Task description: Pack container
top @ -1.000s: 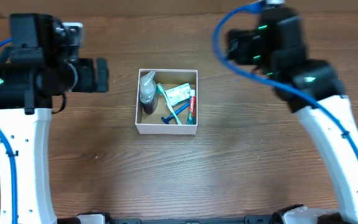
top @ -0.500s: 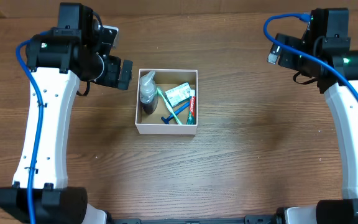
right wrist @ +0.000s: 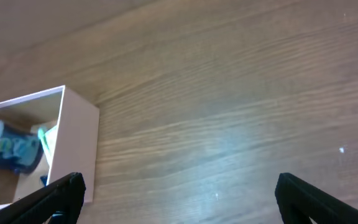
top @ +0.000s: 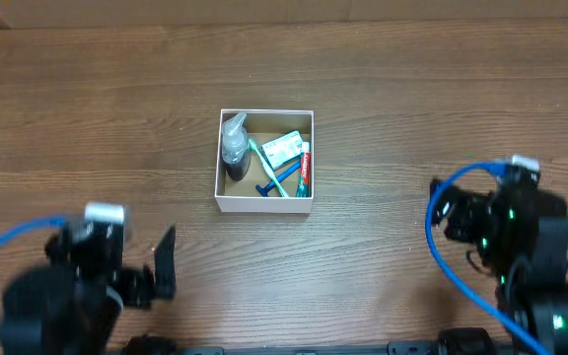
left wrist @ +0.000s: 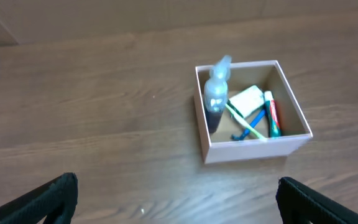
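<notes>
The container (top: 219,170), a square white box with a brown inside, stands on the wooden table. In it lie a clear pump bottle (top: 233,145), a green toothbrush (top: 268,165), a blue razor (top: 266,187), a soap packet (top: 282,149) and a red toothpaste tube (top: 304,170). It also shows in the left wrist view (left wrist: 253,148) and the right wrist view (right wrist: 76,140). My left gripper (top: 164,264) is open and empty at the near left, far from the container. My right gripper (right wrist: 179,196) is open and empty at the near right.
Bare wooden tabletop (top: 383,118) lies all around the container. Both arms are folded low at the near edge, with blue cables looping beside them.
Both arms have pulled back from beside the container to the near edge of the table. The container and its contents have not moved.
</notes>
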Controlling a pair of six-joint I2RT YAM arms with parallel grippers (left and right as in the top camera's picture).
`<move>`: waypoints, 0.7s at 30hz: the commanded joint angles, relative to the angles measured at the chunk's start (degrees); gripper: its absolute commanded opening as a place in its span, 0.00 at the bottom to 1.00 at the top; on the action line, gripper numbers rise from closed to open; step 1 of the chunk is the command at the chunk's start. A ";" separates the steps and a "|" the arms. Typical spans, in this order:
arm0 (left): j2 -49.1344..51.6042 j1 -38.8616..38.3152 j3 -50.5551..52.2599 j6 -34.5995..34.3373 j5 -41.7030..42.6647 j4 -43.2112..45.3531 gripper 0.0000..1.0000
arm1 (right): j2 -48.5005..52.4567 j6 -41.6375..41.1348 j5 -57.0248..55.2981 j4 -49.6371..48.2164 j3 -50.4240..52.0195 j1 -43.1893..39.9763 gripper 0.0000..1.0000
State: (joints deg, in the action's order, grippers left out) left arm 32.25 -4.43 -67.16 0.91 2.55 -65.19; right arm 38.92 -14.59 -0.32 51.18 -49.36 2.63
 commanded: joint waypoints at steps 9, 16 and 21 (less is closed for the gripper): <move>-10.03 0.07 5.20 -1.77 0.02 -10.58 1.00 | -3.43 -4.76 1.75 2.08 1.38 0.20 1.00; -10.03 0.07 5.18 -1.77 0.02 -10.58 1.00 | -3.65 -4.63 1.29 2.58 1.49 0.20 1.00; -10.03 0.07 5.20 -1.77 0.02 -10.58 1.00 | -12.15 3.43 0.46 -2.25 6.73 -0.24 1.00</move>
State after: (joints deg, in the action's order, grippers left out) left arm 22.72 -4.43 -62.17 -0.10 2.55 -75.85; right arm 32.45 -16.97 1.04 51.99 -46.02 2.61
